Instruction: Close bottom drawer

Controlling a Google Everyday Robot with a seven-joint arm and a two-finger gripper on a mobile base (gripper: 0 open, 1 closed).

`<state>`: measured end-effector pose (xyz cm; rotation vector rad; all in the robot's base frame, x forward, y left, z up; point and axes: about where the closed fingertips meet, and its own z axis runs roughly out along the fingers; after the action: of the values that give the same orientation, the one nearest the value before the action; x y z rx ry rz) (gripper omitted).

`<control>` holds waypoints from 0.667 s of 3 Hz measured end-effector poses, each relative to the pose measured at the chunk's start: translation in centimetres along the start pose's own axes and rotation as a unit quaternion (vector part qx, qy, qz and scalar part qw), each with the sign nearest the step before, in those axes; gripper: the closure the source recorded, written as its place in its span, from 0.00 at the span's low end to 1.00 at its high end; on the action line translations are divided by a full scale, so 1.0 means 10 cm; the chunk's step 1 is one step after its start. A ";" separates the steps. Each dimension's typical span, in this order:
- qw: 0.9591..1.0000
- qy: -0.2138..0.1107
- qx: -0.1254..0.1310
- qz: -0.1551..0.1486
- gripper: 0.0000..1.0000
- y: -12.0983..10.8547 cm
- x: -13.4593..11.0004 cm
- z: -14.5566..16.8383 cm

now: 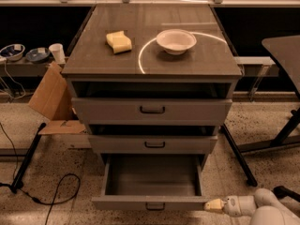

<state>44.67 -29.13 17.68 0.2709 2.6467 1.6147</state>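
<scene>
The bottom drawer [152, 177] of the grey cabinet stands pulled far out, its plain grey inside empty. Its narrow front panel [117, 203] runs along the lower edge of the view, with a small dark bar handle [155, 206]. My gripper [214, 205], white with a pale yellowish tip, reaches in from the lower right. Its tip is at the right end of the drawer's front panel, touching it or nearly so. The top drawer [152, 110] and middle drawer [153, 144] are each pulled out a little.
A yellow sponge [119, 41] and a white bowl [176, 41] sit on the cabinet top. A cardboard piece [49, 97] leans at the left, with a black cable [56, 191] on the floor. Dark table legs [238, 156] stand at the right.
</scene>
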 end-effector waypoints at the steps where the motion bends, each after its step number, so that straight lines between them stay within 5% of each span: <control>1: 1.000 -0.015 0.007 0.025 1.00 -0.22 -0.08 -0.09; 2: 0.998 -0.027 0.015 0.048 1.00 -0.38 -0.14 -0.16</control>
<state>45.40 -32.47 15.01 0.4425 2.6582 1.5716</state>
